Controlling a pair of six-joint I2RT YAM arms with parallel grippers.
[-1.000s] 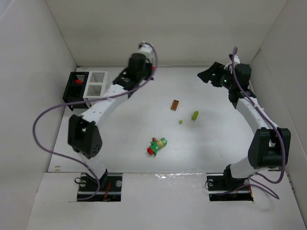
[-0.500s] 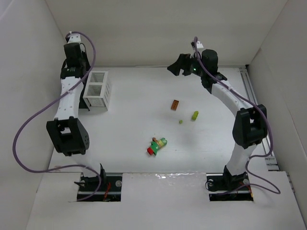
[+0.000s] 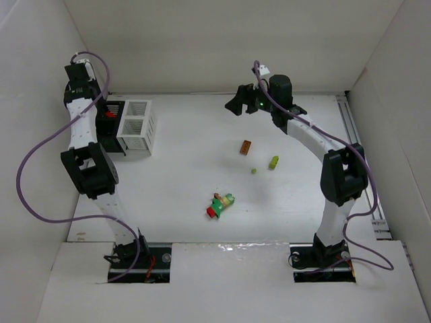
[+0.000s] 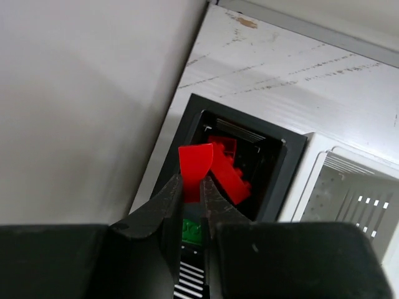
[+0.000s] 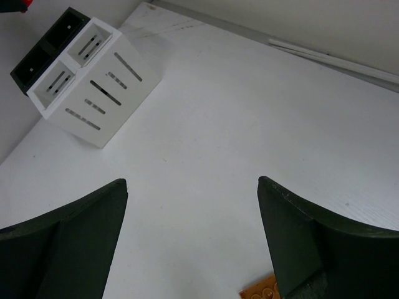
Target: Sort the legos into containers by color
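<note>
My left gripper (image 3: 106,116) is shut on a red lego (image 4: 194,163) and holds it just above the black bin (image 4: 283,149). More red legos (image 4: 229,177) lie inside that bin. A green bit (image 4: 192,230) shows deeper between the fingers. The white bin (image 3: 137,124) adjoins the black one on its right. My right gripper (image 3: 236,105) is open and empty, hovering above the far middle of the table. An orange lego (image 3: 246,147), also in the right wrist view (image 5: 262,291), lies just short of it. Two yellow-green legos (image 3: 274,161) and a red-green-orange cluster (image 3: 220,204) lie nearer.
White walls enclose the table on the left, back and right. The bins (image 5: 93,93) stand close against the left wall. The left arm's purple cable (image 3: 27,168) loops along the left side.
My left gripper has swung from the far middle to the far left and now holds the red lego over the black bin. My right gripper has moved left along the back.
</note>
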